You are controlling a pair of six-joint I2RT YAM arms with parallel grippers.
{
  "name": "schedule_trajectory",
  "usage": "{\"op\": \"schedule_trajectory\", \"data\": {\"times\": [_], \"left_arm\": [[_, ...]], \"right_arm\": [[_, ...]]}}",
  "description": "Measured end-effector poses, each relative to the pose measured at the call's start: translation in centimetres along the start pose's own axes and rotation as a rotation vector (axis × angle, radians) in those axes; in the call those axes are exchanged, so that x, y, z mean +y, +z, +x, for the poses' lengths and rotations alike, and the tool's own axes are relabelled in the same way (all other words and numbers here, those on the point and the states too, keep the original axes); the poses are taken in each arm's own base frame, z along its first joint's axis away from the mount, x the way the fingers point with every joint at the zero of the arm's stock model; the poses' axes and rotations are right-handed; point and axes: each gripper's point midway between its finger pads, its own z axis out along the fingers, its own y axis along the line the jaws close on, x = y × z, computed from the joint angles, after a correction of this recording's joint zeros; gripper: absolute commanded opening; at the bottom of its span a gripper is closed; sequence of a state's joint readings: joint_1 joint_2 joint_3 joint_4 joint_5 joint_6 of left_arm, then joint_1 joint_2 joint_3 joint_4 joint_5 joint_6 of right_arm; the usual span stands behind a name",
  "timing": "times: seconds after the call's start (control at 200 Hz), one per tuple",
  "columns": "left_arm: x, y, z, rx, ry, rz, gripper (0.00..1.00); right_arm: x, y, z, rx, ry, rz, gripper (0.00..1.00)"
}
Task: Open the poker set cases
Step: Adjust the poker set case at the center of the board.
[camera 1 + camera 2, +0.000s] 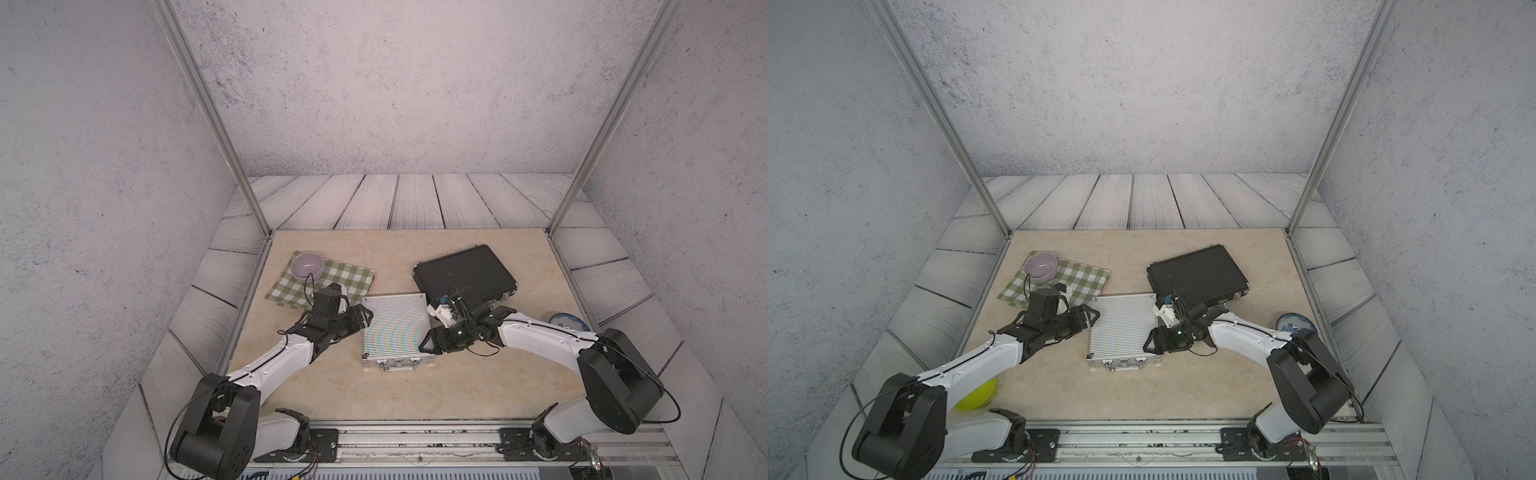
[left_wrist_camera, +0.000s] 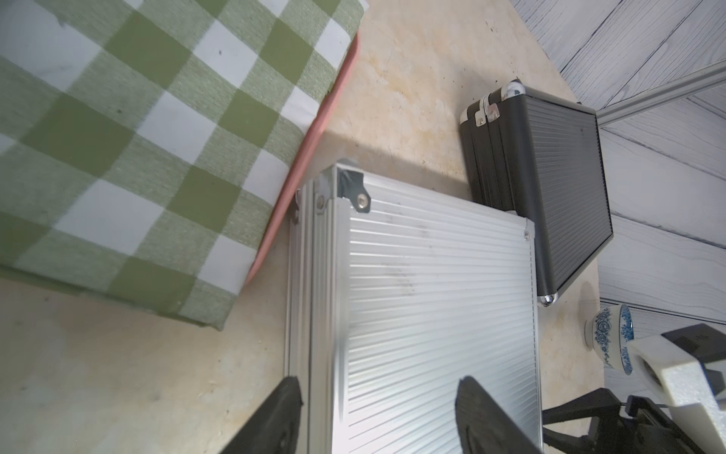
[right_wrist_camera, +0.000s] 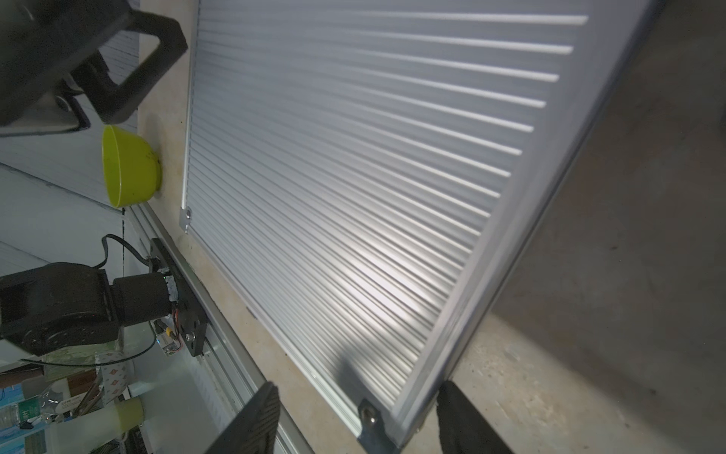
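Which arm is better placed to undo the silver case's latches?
Right, probably: the right claw sits open at the silver case's near corner beside the latches; the left claw straddles its edge farther back.

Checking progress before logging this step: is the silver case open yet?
No, the silver case lies flat on the table with its ribbed lid shut.

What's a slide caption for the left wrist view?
Left gripper open, straddling a side edge of the closed silver case; closed black case and checked cloth beyond.
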State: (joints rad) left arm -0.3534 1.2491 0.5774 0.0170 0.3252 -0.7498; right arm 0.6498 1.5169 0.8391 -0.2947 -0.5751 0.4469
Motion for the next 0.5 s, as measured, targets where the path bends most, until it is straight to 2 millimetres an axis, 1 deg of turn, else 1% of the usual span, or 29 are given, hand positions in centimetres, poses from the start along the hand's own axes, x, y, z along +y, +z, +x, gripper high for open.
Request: {"op": "schedule_trajectory", "data": {"times": [0.125,0.33,0.395,0.5], "left_arm": [[0.1,-0.2,-0.2,-0.012,-0.005,-0.005,0.66],[0.6,-0.2,-0.1,-0.013,-0.023,-0.015,0.66],[0.6,-0.2,0.0,-0.011,-0.026,-0.014,0.66],[0.6,-0.3,0.2,-0.002,-0.027,-0.013,0.67]], "right_arm": [[0.1,0.4,-0.4,0.003,0.009,-0.001,0.65],[0.2,0.7,-1.0,0.004,0.012,0.000,0.66],[0.3,0.6,-1.2,0.000,0.009,0.005,0.67],[0.3,0.4,-1.8,-0.018,-0.008,0.028,0.73]]}}
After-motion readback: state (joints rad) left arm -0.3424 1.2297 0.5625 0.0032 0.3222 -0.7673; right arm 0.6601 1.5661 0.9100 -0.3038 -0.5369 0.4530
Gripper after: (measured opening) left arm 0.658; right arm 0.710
